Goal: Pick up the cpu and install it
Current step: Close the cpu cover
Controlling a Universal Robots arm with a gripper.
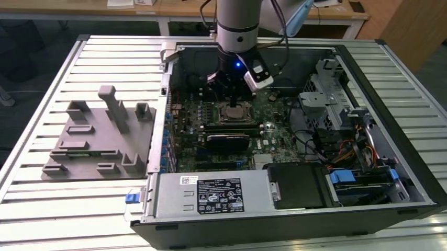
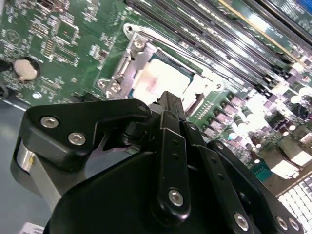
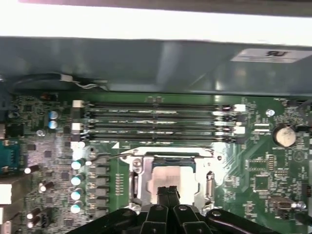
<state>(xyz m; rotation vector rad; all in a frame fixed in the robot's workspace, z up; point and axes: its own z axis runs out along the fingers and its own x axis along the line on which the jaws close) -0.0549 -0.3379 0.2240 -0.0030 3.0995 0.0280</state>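
Note:
The cpu (image 3: 171, 176) lies flat inside the metal-framed socket (image 3: 136, 181) on the motherboard, its silver-white top facing up. In the second wrist view the cpu (image 2: 165, 80) sits just beyond my fingertips. My gripper (image 3: 168, 191) hangs right over the chip's near edge, its two dark fingers pressed together with nothing between them. In the exterior view the gripper (image 1: 234, 102) reaches down into the open computer case, directly above the cpu (image 1: 236, 111).
Memory slots (image 3: 156, 122) run along one side of the socket, and a coin battery (image 3: 283, 135) sits nearby. A grey parts fixture (image 1: 94, 138) lies at the exterior view's left. The power supply (image 1: 209, 194) and drive cage (image 1: 328, 91) crowd the case.

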